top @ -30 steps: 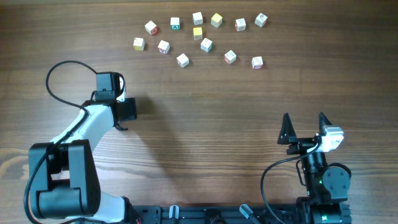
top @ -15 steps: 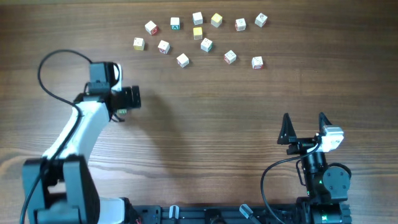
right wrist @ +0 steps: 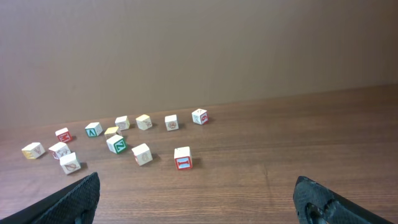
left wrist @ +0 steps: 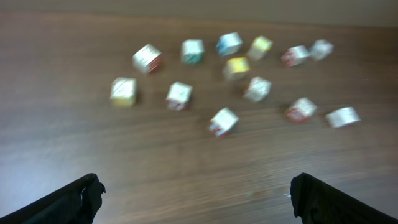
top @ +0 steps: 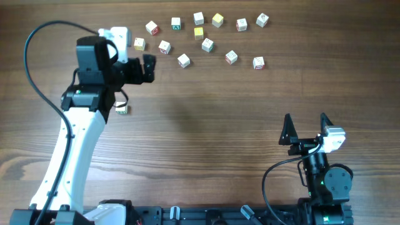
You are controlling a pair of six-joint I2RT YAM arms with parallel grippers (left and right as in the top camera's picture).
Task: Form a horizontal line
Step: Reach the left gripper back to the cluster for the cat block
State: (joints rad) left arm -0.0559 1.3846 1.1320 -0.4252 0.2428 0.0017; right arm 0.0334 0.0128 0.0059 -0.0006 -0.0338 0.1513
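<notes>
We see the black left gripper (top: 150, 69) and black right gripper (top: 305, 125) spread wide and empty, while the small white colour-marked cubes (top: 207, 44) lie scattered, not touching, at the far edge of the brown wooden table (top: 206, 125).

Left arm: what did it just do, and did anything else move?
The left gripper opened, left one cube lying where it had been, and moved up toward the scattered cubes. Those cubes and the right gripper, open, stayed put.
</notes>
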